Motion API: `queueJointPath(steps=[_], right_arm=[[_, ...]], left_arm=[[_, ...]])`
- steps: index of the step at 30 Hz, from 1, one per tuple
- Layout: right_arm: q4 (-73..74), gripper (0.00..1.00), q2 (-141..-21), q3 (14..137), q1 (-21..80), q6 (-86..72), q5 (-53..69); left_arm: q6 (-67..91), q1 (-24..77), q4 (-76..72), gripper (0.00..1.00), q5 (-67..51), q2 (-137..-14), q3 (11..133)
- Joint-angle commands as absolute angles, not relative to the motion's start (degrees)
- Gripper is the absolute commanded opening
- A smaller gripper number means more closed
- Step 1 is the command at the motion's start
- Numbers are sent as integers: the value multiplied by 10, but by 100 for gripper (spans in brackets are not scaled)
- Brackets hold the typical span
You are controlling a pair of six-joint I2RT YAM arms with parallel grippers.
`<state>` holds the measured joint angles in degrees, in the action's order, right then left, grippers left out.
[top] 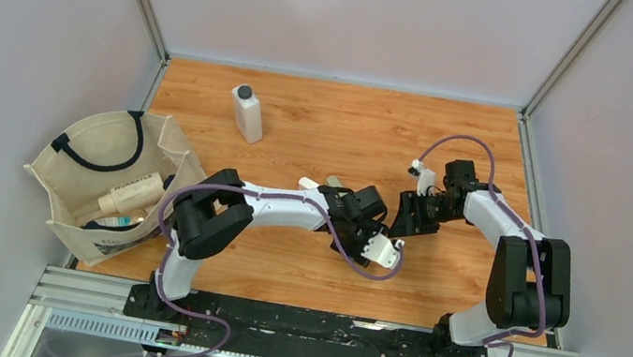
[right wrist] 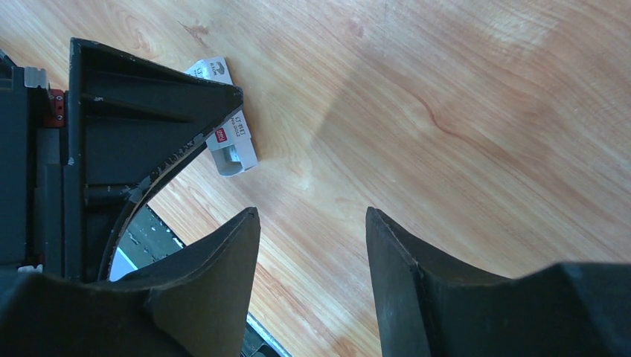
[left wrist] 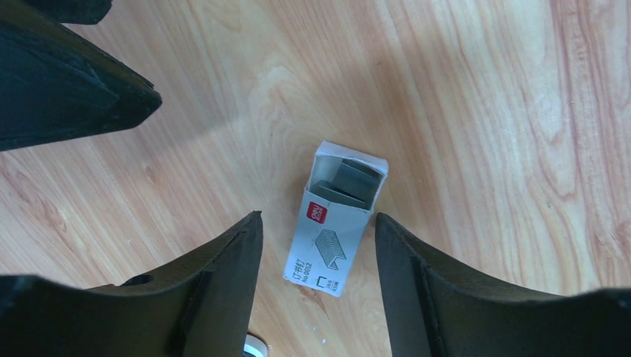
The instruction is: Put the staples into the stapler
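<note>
The staples are a small white box (left wrist: 336, 223) with a red logo. It lies flat on the wood with its far end open and grey strips showing inside. My left gripper (left wrist: 316, 216) stands open astride the box's closed end, with a gap on each side. The right wrist view shows the same box (right wrist: 236, 152) past a left finger (right wrist: 149, 111). My right gripper (right wrist: 311, 210) is open over bare wood. In the top view a white piece (top: 307, 182) and a greyer piece (top: 334, 182) lie by my left gripper (top: 346, 195). I cannot tell which is the box. The stapler is partly in view by my left gripper.
A canvas tote bag (top: 68, 165) holding bottles stands at the left edge. A white bottle (top: 248, 113) stands upright at the back. Black wedge-shaped parts (left wrist: 67, 89) fill the left wrist view's top-left corner. The table's near edge (right wrist: 145, 242) shows beside my right gripper (top: 401, 221).
</note>
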<state>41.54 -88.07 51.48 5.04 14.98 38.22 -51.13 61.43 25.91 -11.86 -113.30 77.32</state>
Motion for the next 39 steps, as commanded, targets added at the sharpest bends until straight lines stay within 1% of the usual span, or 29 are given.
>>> queueJointPath(steps=[1,7,9,14,21,22,24,25,29,32,34,36,39], right_arm=[[412,57,-872,523,47,149,397],[411,57,-873,523,47,148,397],[411,57,-874,523,48,148,397],[410,57,-873,523,48,148,397],[405,57,-878,523,49,140,397],[403,57,-878,523,51,137,397],[398,57,-879,523,54,132,395],[396,57,-880,522,57,129,391],[381,58,-886,524,74,113,370],[378,59,-901,529,85,103,364],[381,61,-912,535,91,98,366],[383,62,-925,541,92,93,366],[382,62,-935,541,93,86,367]], left_arm=[[-503,615,269,64,-120,-1157,786],[-499,617,276,54,-119,-1158,787],[-497,616,280,50,-120,-1158,787],[-475,616,283,49,-116,-1158,789],[-387,615,294,49,-106,-1164,815],[-375,615,296,48,-103,-1165,817],[-353,616,301,41,-96,-1171,827],[-342,616,304,41,-92,-1174,831],[-301,617,307,43,-74,-1182,840],[-264,615,300,42,-62,-1182,842],[-244,617,289,43,-58,-1180,839],[-227,616,280,46,-52,-1177,838],[-205,616,275,47,-47,-1173,839]])
